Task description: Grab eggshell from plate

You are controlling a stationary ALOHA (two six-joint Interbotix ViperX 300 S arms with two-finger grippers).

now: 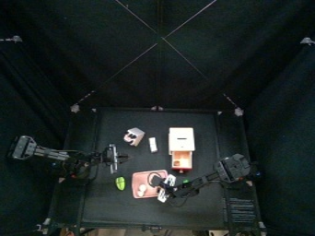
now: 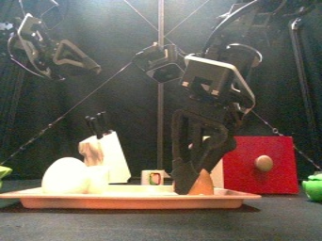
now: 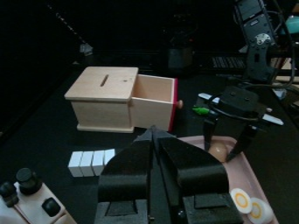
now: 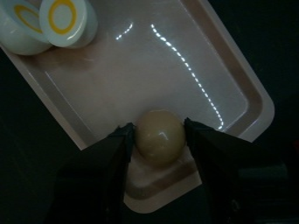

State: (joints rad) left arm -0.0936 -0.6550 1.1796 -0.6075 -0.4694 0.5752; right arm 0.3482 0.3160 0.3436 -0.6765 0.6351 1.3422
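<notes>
Your right hand is down on the plate, the flat pink tray at the near side of the table. Its two jaws stand apart, one on each side of the tan eggshell. They are just beside the shell, and you cannot tell if they touch it. The eggshell sits on the plate near one of its corners. From the front you see it as a small brown cone on the tray, under the right hand.

At the other end of the plate lies an egg cut in half, white with a yellow middle.

Your left hand hangs above the table on the left, with its jaws together. Just behind the plate, to the right, stands a pale box with a red drawer pulled out.
</notes>
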